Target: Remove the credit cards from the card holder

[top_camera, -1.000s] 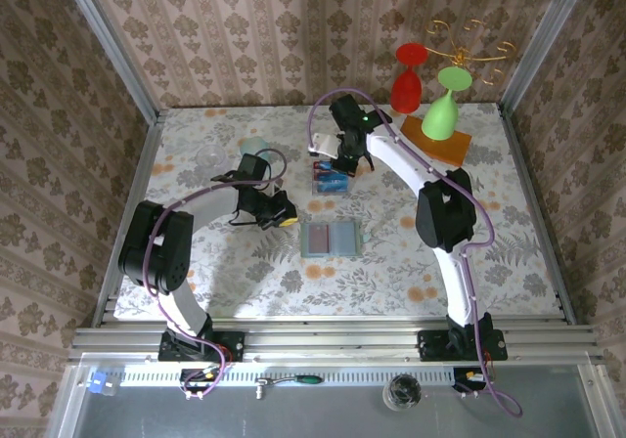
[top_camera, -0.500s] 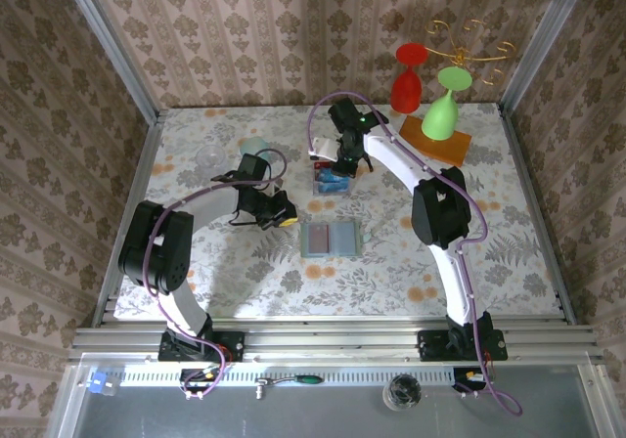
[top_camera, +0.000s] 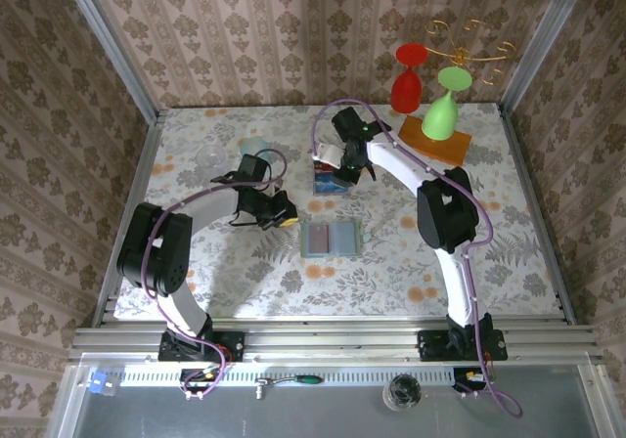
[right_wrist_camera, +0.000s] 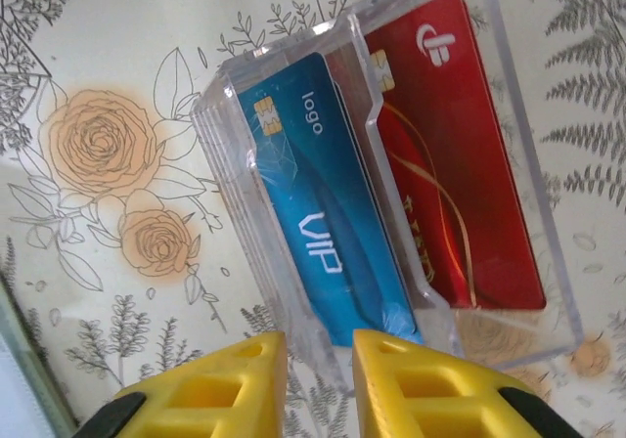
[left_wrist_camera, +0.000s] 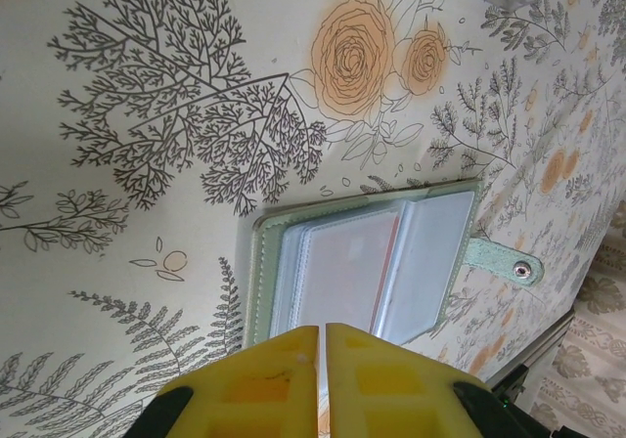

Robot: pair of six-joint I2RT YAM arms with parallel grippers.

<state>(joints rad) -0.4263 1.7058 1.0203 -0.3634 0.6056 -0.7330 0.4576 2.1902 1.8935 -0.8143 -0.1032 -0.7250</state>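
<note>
Beyond the open card holder [top_camera: 331, 239] on the flowered counter [top_camera: 215, 262], a blue credit card [right_wrist_camera: 323, 203] and a red credit card [right_wrist_camera: 455, 164] lie inside a clear plastic box [right_wrist_camera: 225, 164]. Above the box's edge hovers the right end effector [right_wrist_camera: 318, 379], fingers slightly parted and gripping nothing. Just left of the card holder, the left end effector [left_wrist_camera: 322, 360] is open just a crack, with nothing visible between its fingers.
</note>
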